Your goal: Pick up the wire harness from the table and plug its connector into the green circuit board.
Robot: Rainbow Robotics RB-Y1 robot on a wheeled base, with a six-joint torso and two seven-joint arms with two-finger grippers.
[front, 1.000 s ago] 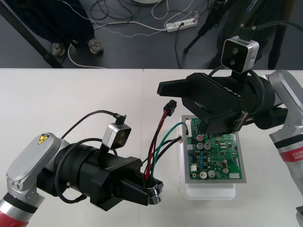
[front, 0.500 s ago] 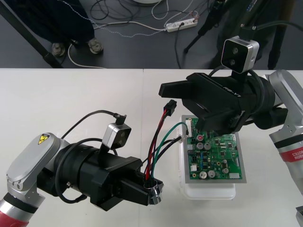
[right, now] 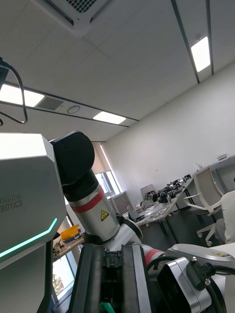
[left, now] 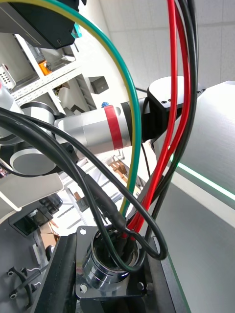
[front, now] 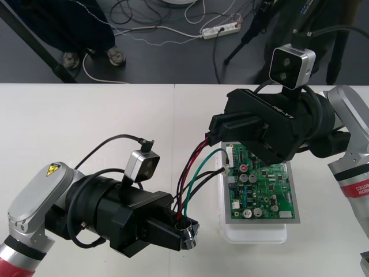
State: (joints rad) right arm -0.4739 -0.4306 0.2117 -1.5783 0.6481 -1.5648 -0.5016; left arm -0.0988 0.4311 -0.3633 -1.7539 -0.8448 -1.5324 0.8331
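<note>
Beside one board (front: pixel 263 186), one harness (front: pixel 186 173).

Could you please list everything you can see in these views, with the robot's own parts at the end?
wire harness: one; red, black and green wires; strung between the two hands
round metal socket: one, silver, in the left hand
circuit board: one, green, on the base
base: one, white, on the table's right part
table: one, light
power strip: one, white, among cables on the dark floor
left hand: black fingers, shut on the socket
right hand: black fingers, shut on the harness's plug end, over the board's far-left corner
</note>
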